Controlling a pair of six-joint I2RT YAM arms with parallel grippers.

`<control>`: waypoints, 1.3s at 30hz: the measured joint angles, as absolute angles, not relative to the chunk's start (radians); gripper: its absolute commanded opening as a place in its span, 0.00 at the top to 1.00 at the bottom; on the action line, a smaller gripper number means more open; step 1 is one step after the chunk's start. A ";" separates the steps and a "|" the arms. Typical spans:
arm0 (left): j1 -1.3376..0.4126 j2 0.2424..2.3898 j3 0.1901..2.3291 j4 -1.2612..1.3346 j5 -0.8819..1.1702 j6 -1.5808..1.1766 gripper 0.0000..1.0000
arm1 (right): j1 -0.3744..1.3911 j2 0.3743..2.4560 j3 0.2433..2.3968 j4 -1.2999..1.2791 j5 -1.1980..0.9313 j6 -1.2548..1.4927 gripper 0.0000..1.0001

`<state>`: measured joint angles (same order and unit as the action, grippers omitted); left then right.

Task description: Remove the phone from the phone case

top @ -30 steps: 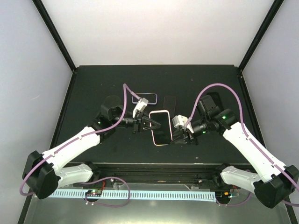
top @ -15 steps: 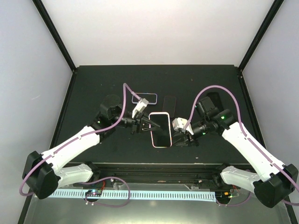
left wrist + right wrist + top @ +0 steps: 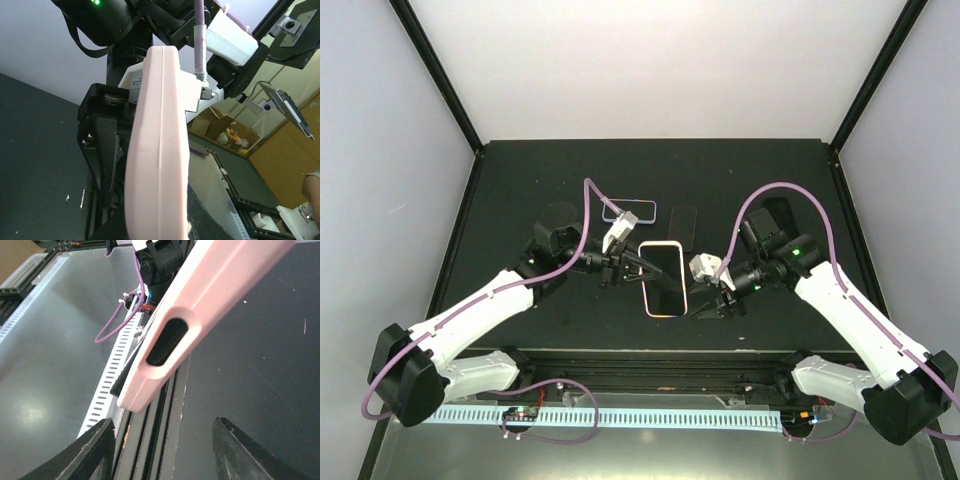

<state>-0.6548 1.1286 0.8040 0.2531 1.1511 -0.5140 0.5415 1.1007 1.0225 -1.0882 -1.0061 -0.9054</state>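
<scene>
Our right claw point(image 3: 712, 305) has backed off. A second ago it sat against the right long edge of the phone case point(image 3: 157, 150), about halfway along. Now it sits lower, near the case's near right corner, with a small gap between them. In the right wrist view its fingers point(image 3: 97, 445) are spread wide with nothing between them, and the case's pink edge with its dark cut-out hangs above them, untouched.

Our left claw point(image 3: 638, 265) has hardly moved. It meets the left long edge of the case, and we judge that it is clamped there: the case is tilted up off the table point(image 3: 520, 180), and nothing else is holding it. The left wrist view shows only the case edge-on, not our own fingertips.

The phone point(image 3: 664, 280) remains seated in the case, screen up, held between the two arms. It has barely shifted over this second.

We read this as a regrasp, not progress: the right claw has let go to find a new purchase, probably at the corner, where the rim could be peeled back. The separation itself has not yet begun.
</scene>
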 measured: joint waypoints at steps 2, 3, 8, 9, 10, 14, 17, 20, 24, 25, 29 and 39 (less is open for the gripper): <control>-0.655 1.129 0.804 0.253 1.150 -0.513 0.99 | 0.542 1.101 1.023 -1.083 -1.014 -0.892 0.51; -0.655 1.129 0.804 0.253 1.149 -0.513 0.99 | 0.542 1.101 1.023 -1.079 -1.018 -0.881 0.52; -0.655 1.129 0.804 0.253 1.148 -0.513 0.98 | 0.542 1.103 1.029 -1.066 -1.033 -0.841 0.50; -0.655 1.129 0.804 0.253 1.148 -0.512 0.99 | 0.542 1.105 1.031 -1.064 -1.035 -0.834 0.49; -0.655 1.129 0.804 0.253 1.147 -0.512 0.98 | 0.542 1.108 1.032 -1.062 -1.037 -0.829 0.49; -0.655 1.129 0.804 0.250 1.147 -0.510 0.99 | 0.542 1.118 1.035 -1.061 -1.047 -0.823 0.50; -0.655 1.129 0.804 0.248 1.147 -0.508 0.99 | 0.542 1.118 1.036 -1.061 -1.051 -0.817 0.54; -0.655 1.129 0.804 0.247 1.145 -0.508 0.99 | 0.542 1.118 1.036 -1.059 -1.052 -0.807 0.61; -0.652 1.129 0.804 0.249 1.140 -0.507 0.99 | 0.542 1.118 1.036 -1.055 -1.049 -0.786 0.70; -0.649 1.129 0.804 0.249 1.140 -0.508 0.98 | 0.542 1.118 1.036 -1.051 -1.048 -0.779 0.72; -0.635 1.139 0.804 0.260 1.142 -0.509 0.98 | 0.543 1.118 1.032 -1.022 -1.019 -0.722 0.75; -0.627 1.150 0.803 0.313 1.164 -0.554 0.98 | 0.544 1.118 1.030 -0.979 -0.962 -0.670 0.75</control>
